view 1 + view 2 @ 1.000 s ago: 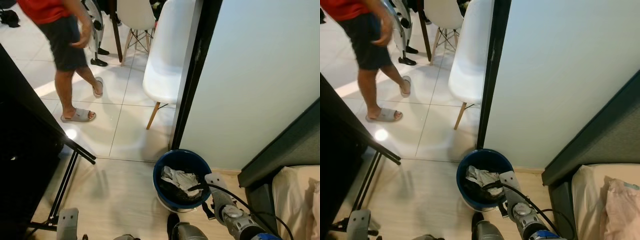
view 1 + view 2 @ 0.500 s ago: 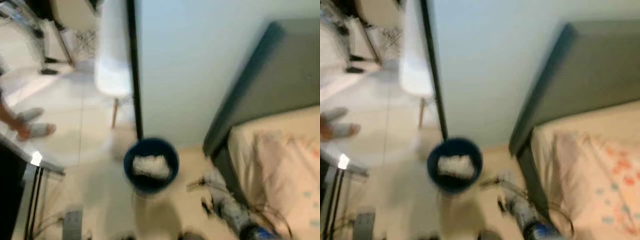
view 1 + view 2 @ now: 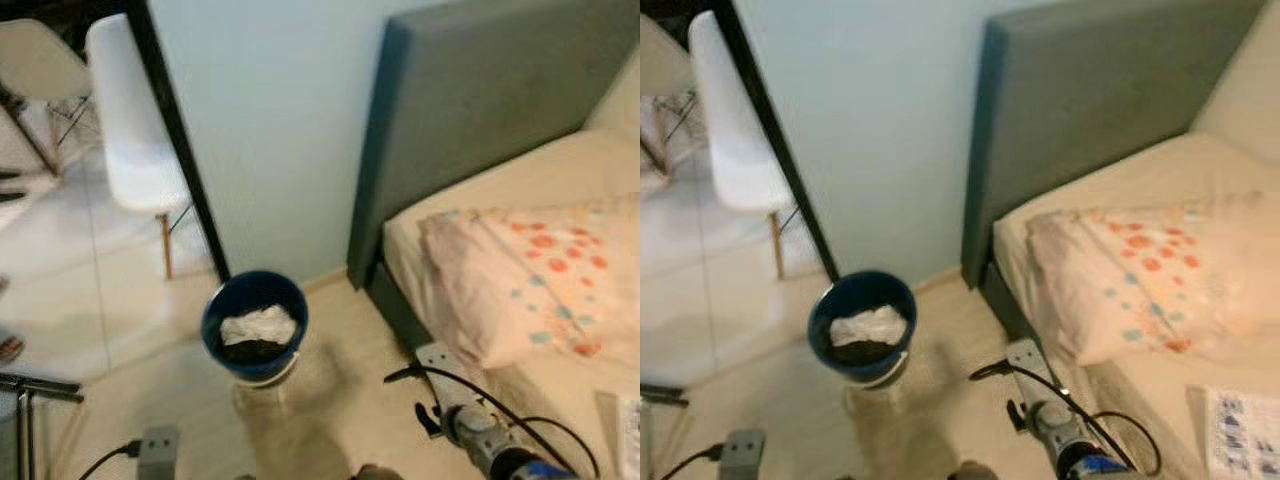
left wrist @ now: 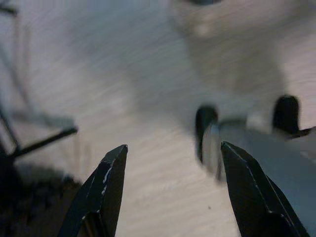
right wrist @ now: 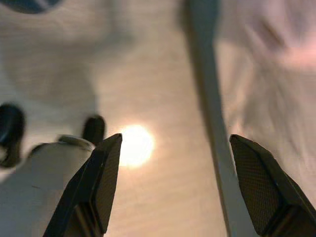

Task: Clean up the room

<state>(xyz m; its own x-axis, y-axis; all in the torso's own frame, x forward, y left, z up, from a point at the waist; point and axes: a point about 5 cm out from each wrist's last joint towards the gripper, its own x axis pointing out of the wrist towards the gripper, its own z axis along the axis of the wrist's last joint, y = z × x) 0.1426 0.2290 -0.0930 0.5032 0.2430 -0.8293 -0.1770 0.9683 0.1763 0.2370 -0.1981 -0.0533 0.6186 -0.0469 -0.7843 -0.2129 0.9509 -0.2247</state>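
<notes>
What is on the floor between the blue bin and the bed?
Nothing: in the left eye view, only bare wooden floor lies between the blue bin and the bed.

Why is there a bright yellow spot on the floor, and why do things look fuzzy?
In the right wrist view, a light glares off the shiny floor between the open right gripper fingers; in the left wrist view, the floor beyond the left gripper is blurred; the eye views look slightly soft.

White chair (image 3: 135,130) (beyond the doorway), grey headboard (image 3: 470,110), spotted pillow (image 3: 530,280).
</notes>
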